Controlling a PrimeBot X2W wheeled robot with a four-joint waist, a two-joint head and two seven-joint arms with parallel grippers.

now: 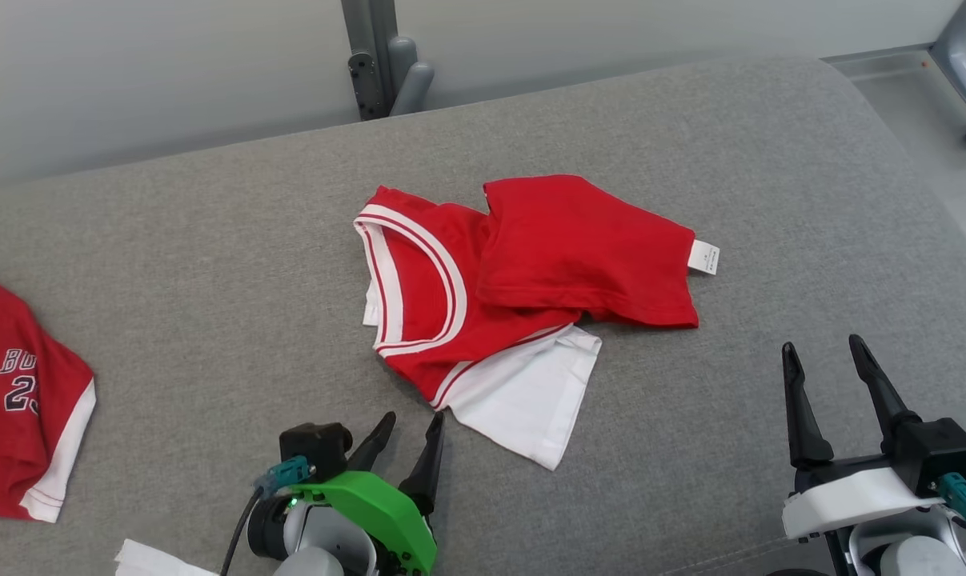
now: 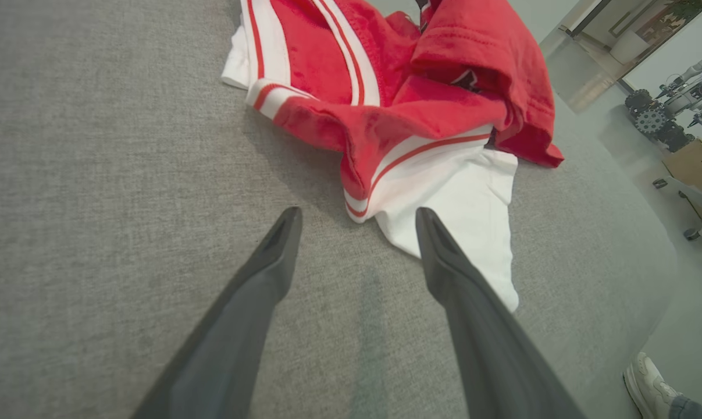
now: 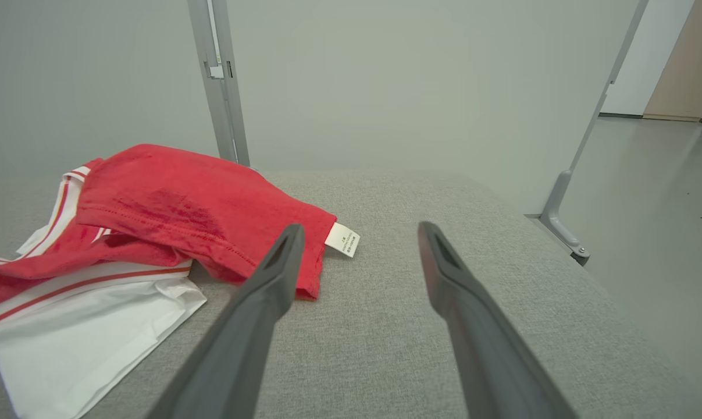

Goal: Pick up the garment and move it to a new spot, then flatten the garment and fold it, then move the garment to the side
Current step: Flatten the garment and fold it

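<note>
Since the garment (image 1: 523,296) lies crumpled in the middle of the pad (image 1: 210,240), its red half doubled over itself and a white panel (image 1: 531,400) sticking out toward us, we judge the main hazard to be a grab that takes the wrong layers. Our left gripper (image 1: 414,418) hangs released, jaws apart and holding nothing, just beside the panel's near corner. Our right gripper (image 1: 820,346) is likewise released and empty, well apart from the cloth on its right side. If we close the left on the white corner alone, the thin fabric may slip out as the rest drags, or the red fold may come up as a lump that will not flatten later. If we drive the fingers down too steeply, they could dig into the soft pad and pinch its cover along with the cloth. A second jersey (image 1: 18,400) sits at the pad's left edge, so a new spot chosen that way risks the two overlapping or tangling. To the right the pad rounds off toward the floor, and a placement near that edge could let a hanging part pull the whole garment off. A person's shoe (image 2: 644,375) shows beside the pad in the left wrist view, so a wide swing on that side could reach someone.
</note>
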